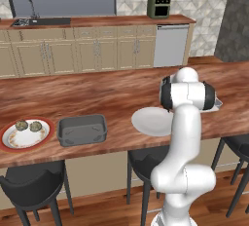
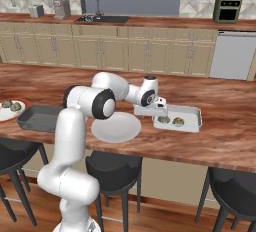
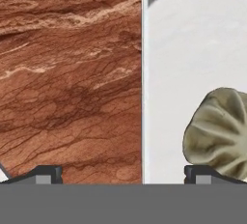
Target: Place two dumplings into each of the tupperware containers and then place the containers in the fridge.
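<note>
The paler grey tupperware container [image 2: 192, 112] sits on the wooden counter and holds two dumplings [image 2: 163, 120] [image 2: 177, 122]. My gripper [image 2: 160, 113] hangs open over its left end wall, one finger outside and one inside. In the hand view the gripper [image 3: 123, 177] straddles that wall [image 3: 144, 73], and one dumpling [image 3: 219, 126] lies by the inner fingertip [image 3: 202, 174]. The dark grey container [image 1: 82, 130] [image 2: 37, 117] stands empty further left. Two more dumplings [image 1: 22, 125] [image 1: 35, 126] rest on the red-rimmed plate [image 1: 9, 144]. The fridge is out of view.
A round white plate [image 1: 151, 121] [image 2: 116, 127] lies between the two containers, near the counter's front edge. Dark stools [image 1: 34, 181] [image 2: 112, 168] stand under that edge. Behind are cabinets, a sink [image 1: 39, 22], a dishwasher [image 1: 171, 46] and a green toaster oven [image 1: 159, 6].
</note>
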